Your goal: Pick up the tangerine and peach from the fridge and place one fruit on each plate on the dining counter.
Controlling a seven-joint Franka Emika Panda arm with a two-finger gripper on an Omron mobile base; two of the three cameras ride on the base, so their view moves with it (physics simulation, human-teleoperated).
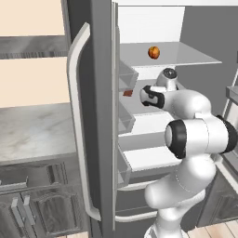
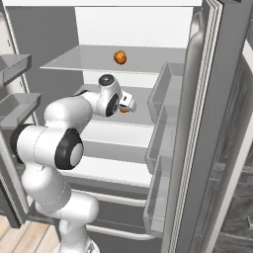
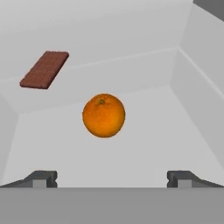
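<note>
Inside the fridge [image 2: 148, 29], the gripper [image 3: 112, 178] is spread wide, empty; the tangerine [image 3: 104, 115] sits at 12 o'clock, untouched, round, stem toward the camera.

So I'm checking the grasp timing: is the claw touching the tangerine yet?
Apart. In the hand view the tangerine sits on the white fridge shelf ahead of the open claw, with bare shelf between the fruit and both fingertips.

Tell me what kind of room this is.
Most likely a kitchen: a tall grey steel fridge stands open with white shelves holding a round orange tangerine, beside a marbled grey counter over dark grey cabinets.
</note>
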